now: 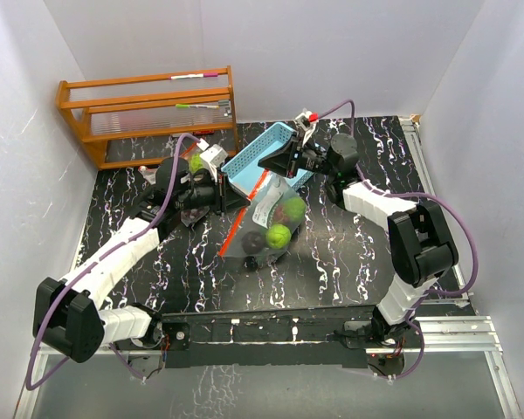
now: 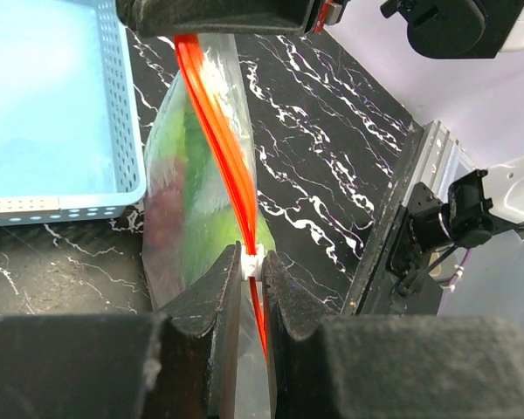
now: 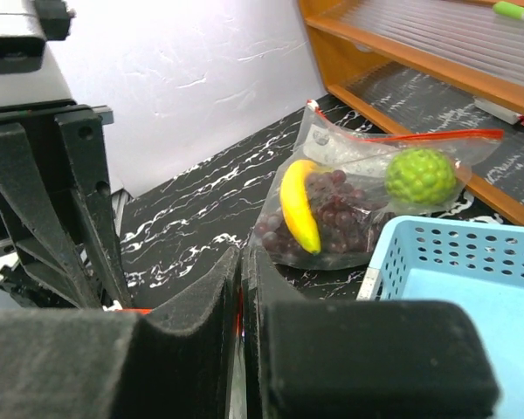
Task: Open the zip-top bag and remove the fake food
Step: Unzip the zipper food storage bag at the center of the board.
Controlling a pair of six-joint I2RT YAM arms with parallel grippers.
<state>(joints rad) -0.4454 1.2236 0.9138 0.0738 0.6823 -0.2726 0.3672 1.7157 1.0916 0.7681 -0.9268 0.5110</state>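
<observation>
Just beside the basket (image 1: 258, 153), the left gripper (image 2: 251, 266) and right gripper (image 3: 242, 262) clench the zip-top bag (image 1: 264, 216) by its orange zip (image 2: 214, 113); a green ball (image 1: 278, 236) and dark piece (image 1: 294, 208) lie inside. A second bag (image 3: 349, 161) holds banana (image 3: 299, 209), grapes (image 3: 334, 220).

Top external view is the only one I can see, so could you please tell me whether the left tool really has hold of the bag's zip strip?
Observer: Yes. The left wrist view shows the left tool pinched on the orange strip of the zip-top bag, right at a small white slider.
Operator: Thank you. Is the right tool gripping too?
Observer: Its wrist view shows the right tool shut, with a sliver of orange between its fingers.
Operator: And the green thing behind the left arm?
Observer: A lime-green ball in a second bag, beside a banana and grapes.
</observation>
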